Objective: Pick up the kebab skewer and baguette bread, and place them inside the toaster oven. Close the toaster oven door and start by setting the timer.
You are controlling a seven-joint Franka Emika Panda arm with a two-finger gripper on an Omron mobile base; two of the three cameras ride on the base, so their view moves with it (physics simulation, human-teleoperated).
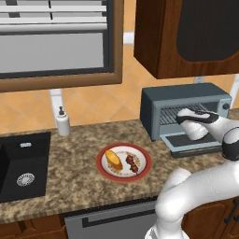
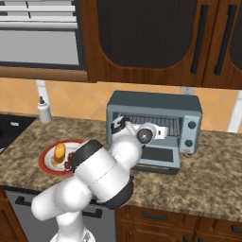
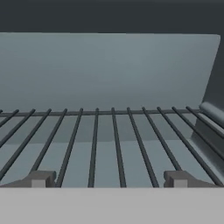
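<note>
1. The gripper is spread wide with nothing in it, just over the wire rack inside the toaster oven.
2. The toaster oven door lies folded down flat.
3. The baguette bread and kebab skewer lie side by side on the red plate, both slanting toward the front right.

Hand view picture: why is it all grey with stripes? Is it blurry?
Hand view: not blurry, just very close; the stripes are the wire rack inside the toaster oven, evenly lit, no glare. Left base view: the plate looks sharp.
</note>
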